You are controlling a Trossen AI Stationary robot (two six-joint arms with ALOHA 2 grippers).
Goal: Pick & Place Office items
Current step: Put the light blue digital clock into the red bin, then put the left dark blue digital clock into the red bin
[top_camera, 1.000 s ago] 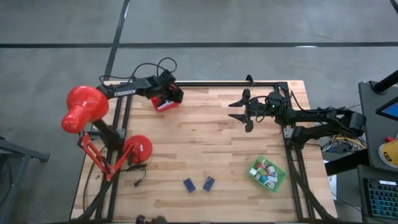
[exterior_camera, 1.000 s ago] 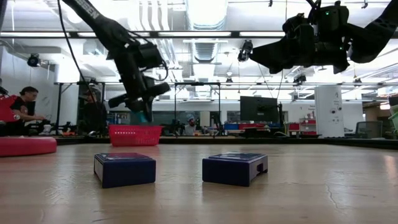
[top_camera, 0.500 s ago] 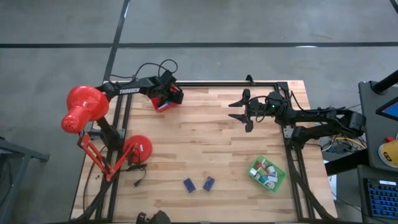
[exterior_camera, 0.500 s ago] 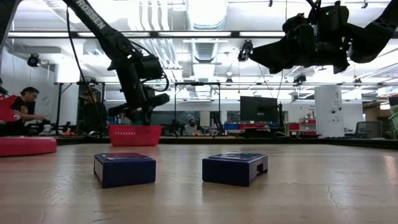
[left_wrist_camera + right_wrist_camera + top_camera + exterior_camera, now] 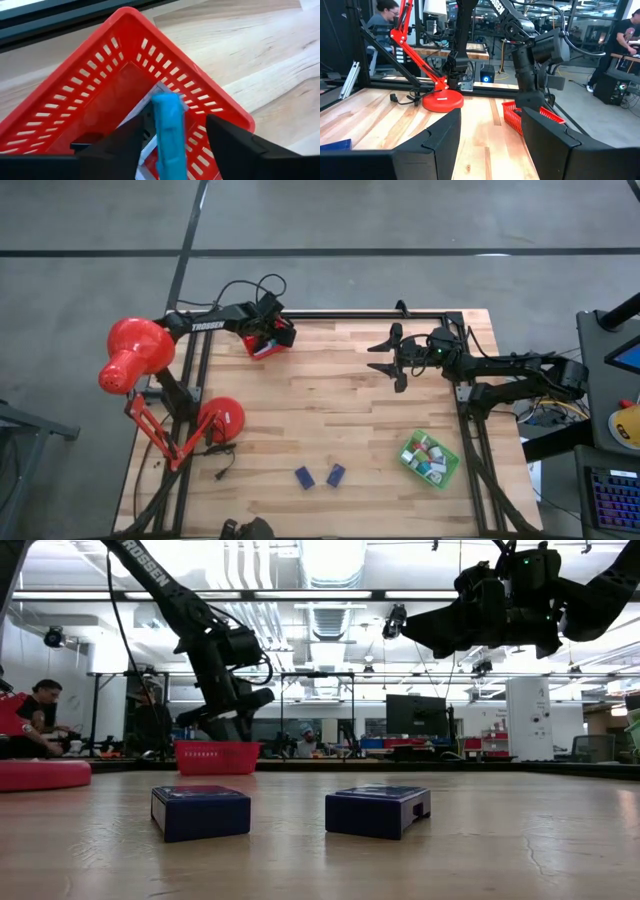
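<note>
The red desk lamp [image 5: 135,360] stands at the table's left edge. At the far left corner, the left gripper [image 5: 172,131] hangs over the red tray [image 5: 95,90], its fingers spread, and a teal piece [image 5: 168,131] stands between them above the tray's floor. The right gripper [image 5: 392,357] waits mid-air over the far right side, fingers apart and empty. Near the front edge lie two navy blocks [image 5: 305,477], well away from both claws, beside a green tray [image 5: 430,459] of small pieces.
</note>
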